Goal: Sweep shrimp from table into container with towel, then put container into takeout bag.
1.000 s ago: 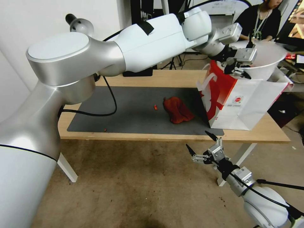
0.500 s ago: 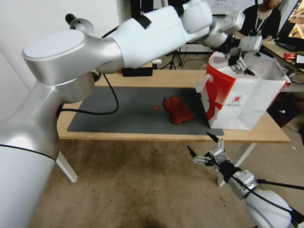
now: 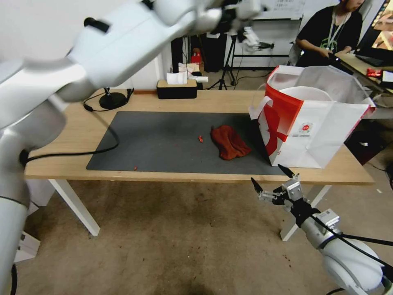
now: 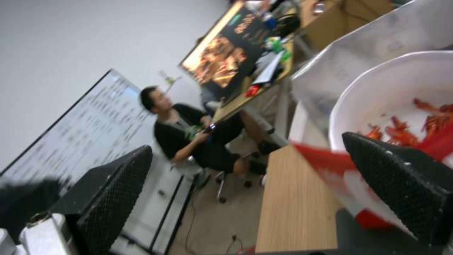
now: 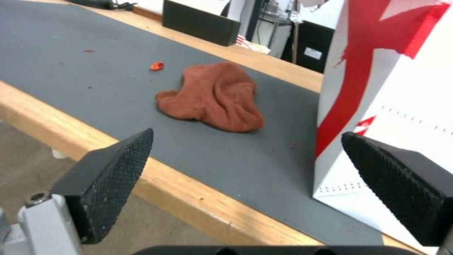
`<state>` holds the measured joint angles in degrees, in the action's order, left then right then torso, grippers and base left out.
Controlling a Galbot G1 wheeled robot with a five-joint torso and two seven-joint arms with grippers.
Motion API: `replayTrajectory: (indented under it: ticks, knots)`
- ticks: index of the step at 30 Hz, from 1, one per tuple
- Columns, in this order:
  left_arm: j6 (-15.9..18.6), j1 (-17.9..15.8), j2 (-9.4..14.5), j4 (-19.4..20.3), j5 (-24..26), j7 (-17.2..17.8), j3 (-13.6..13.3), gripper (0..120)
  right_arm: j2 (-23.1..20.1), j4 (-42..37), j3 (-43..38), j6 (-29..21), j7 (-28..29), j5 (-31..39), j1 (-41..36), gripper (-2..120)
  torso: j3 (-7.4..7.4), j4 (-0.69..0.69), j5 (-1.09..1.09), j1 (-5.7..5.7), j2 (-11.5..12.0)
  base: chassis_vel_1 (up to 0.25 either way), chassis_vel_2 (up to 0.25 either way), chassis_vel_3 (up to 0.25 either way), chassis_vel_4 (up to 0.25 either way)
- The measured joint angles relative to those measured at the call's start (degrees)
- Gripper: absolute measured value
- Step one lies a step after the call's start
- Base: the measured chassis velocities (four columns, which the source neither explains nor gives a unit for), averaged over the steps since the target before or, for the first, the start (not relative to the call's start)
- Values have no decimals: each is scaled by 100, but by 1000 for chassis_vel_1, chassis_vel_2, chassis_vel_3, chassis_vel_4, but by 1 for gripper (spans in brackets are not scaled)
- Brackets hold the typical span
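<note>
Even indoor light, soft shadows; left arm motion-blurred, left wrist view blurry, wide-angle edges bent.

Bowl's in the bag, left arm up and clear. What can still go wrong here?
1. One stray shrimp lies on the mat beside the towel, unswept, so the cleanup may count as incomplete.
2. The container sits high in the takeout bag, rim near the bag's mouth; a nudge might tip it.
3. The open right gripper hangs just in front of the table edge near the bag; moving it carelessly risks clipping either.
</note>
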<state>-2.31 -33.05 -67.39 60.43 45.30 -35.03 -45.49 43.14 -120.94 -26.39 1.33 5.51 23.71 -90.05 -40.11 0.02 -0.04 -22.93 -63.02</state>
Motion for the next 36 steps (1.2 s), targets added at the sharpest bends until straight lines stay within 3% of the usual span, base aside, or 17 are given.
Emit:
replayTrajectory:
  ticks: [5, 8, 9, 11, 19, 21, 22, 24, 25, 26, 27, 29, 31, 32, 34, 35, 36]
  knots:
    - [145, 242, 821, 706, 262, 526, 53, 100, 74, -34, -13, -72, 63, 35, 36, 100, 1, -3, 1, 1, 0, 0, 0, 0, 0]
    - [222, 537, 1991, 1487, 466, 1014, 175, 100, 118, -67, -5, -141, 107, 68, 82, 100, 1, -3, 0, 1, 0, 0, 0, 0, 0]
    - [222, 537, 1991, 1487, 466, 1014, 175, 100, 118, -67, -5, -141, 107, 68, 82, 100, 1, -3, 0, 1, 0, 0, 0, 0, 0]
    - [223, 748, 2641, 1927, 602, 1275, 276, 100, 141, -66, 12, -194, 113, 158, 149, 100, 1, 3, -3, 1, 0, 0, 0, 0, 0]
    - [211, 1626, 3907, 3049, 758, 2109, 963, 100, 279, -13, 34, -266, 182, 258, 295, 100, 1, -7, 6, 2, 0, 0, 0, 0, 0]
    - [217, 2596, 4436, 3619, 658, 2485, 1755, 100, 364, -8, 42, -271, 188, 258, 275, 100, 1, 1, 3, 2, -1, 0, 0, 0, 0]
    - [217, 2596, 4436, 3619, 658, 2485, 1755, 100, 364, -8, 42, -271, 188, 258, 275, 100, 1, 1, 3, 2, -1, 0, 0, 0, 0]
    - [227, 3998, 4577, 4192, 422, 2852, 2983, 100, 506, -53, -34, -229, 202, 258, 76, 100, 2, 4, 5, 3, -1, 0, 0, 0, 0]
    - [227, 3998, 4577, 4192, 422, 2852, 2983, 100, 506, -53, -34, -229, 202, 258, 76, 100, 2, 4, 5, 3, -1, 0, 0, 0, 0]
    - [248, 4806, 4542, 4466, 303, 2992, 3736, 100, 573, -67, -54, -184, 235, 258, -8, 100, 2, -7, 2, 3, -1, 0, 0, 0, 0]
    - [277, 5772, 4433, 4767, 138, 3119, 4689, 100, 635, -67, -61, -145, 258, 257, -56, 100, 2, -9, 0, 3, -1, 0, 0, 0, 0]
    - [279, 6182, 4351, 4883, 26, 3177, 5106, 100, 668, -67, -61, -112, 263, 255, -72, 100, 2, -9, 8, 3, -1, 0, 0, 0, 0]
    - [286, 8073, 3805, 5288, -515, 3298, 6666, 100, 796, -67, -53, 2, 272, 244, -134, 100, 1, -4, 3, 3, -1, 0, 0, 0, 0]
    - [286, 8073, 3805, 5288, -515, 3298, 6666, 100, 796, -67, -53, 2, 272, 244, -134, 100, 1, -4, 3, 3, -1, 0, 0, 0, 0]
    - [273, 9188, 3408, 5503, -835, 3310, 7460, 100, 860, -67, -52, 66, 277, 238, -169, 100, 1, -1, -7, 2, 0, 0, 0, 0, 0]
    - [273, 9188, 3408, 5503, -835, 3310, 7460, 100, 860, -67, -52, 66, 277, 238, -169, 100, 1, -1, -7, 2, 0, 0, 0, 0, 0]
    - [219, 9917, 3067, 5700, -1072, 3304, 7961, 100, 904, -54, -42, 123, 278, 234, -176, 100, 1, 2, 8, 3, 0, 0, 0, 0, 0]
